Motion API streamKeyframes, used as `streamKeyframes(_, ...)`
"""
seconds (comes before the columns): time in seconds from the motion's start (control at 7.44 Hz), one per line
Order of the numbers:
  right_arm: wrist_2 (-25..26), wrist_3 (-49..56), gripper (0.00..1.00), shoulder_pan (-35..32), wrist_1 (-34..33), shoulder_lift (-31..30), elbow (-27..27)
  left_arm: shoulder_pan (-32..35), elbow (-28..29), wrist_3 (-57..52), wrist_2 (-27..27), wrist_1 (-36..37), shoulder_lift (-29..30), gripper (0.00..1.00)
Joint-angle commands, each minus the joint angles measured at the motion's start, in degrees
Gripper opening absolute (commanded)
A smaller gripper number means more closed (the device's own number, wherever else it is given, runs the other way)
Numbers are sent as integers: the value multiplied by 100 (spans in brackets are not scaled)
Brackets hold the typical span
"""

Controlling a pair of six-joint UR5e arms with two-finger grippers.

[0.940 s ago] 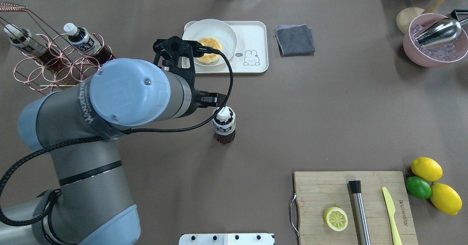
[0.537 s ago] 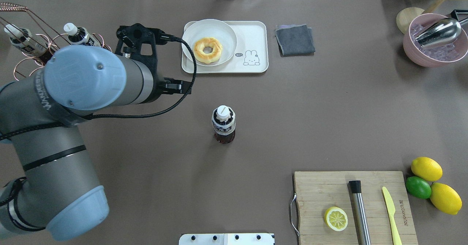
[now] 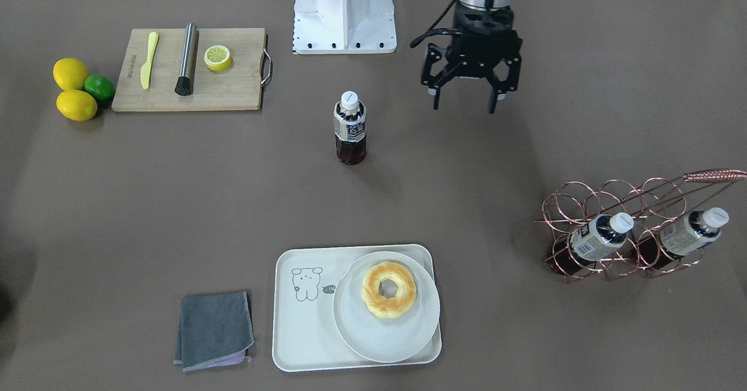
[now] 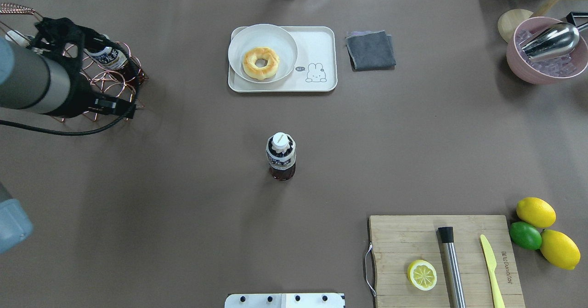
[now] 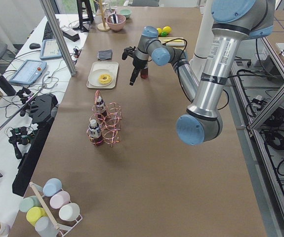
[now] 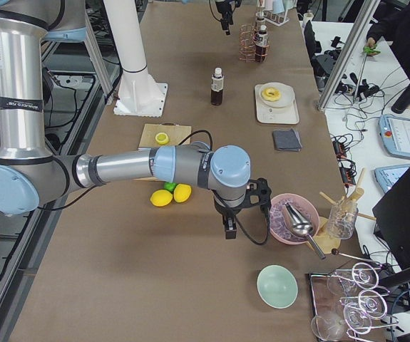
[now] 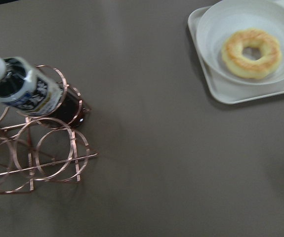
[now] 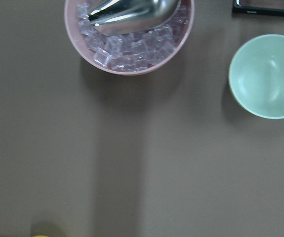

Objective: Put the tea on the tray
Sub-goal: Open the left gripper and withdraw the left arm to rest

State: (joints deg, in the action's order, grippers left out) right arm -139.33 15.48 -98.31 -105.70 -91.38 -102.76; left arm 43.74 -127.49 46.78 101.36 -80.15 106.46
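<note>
Front view: the tea (image 3: pixel 350 127) stands upright mid-tabletop, well apart from the tray (image 3: pixel 303 327). A plate (image 3: pixel 373 335) with a doughnut fills the tray's half towards the left arm, and the bear half is bare. The left end effector (image 3: pixel 463 108) hangs spread and empty, off to the bottle's side.

Overhead: the tea (image 4: pixel 281 157) stands alone with open tabletop all round it. A grip on the body below the cap, kept upright, should work best. Set it on the bear half, clear of the plate's rim.

Right side view: the right end effector (image 6: pixel 227 232) hangs by the ice bowl (image 6: pixel 290 217), far from the tea. It is spread.
</note>
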Motion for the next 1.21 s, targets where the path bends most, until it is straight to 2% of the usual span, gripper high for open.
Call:
streamKeyframes(0.0,-226,-744,100,774,5,164,-733,1202,-172,-2060,672,-10,-1143,98)
streamKeyframes(0.27,-226,-2051,100,1459,32,322,-1349,2405,117,-3459,1278,-54,-1478,98)
streamKeyframes(0.4,-122,-3128,100,1959,58,488,-1683,2985,389,-4318,1420,-80,-1619,98)
streamKeyframes(0.67,1,-3559,100,2454,67,533,-2036,3569,742,-5106,1422,-80,-1637,98)
streamKeyframes(0.94,500,-5561,100,3452,58,1311,-2282,3991,909,-5694,1430,-80,-1761,98)
streamKeyframes(1.07,947,-6809,100,4137,24,1916,-2292,4254,1119,-6037,1683,-80,-1761,98)
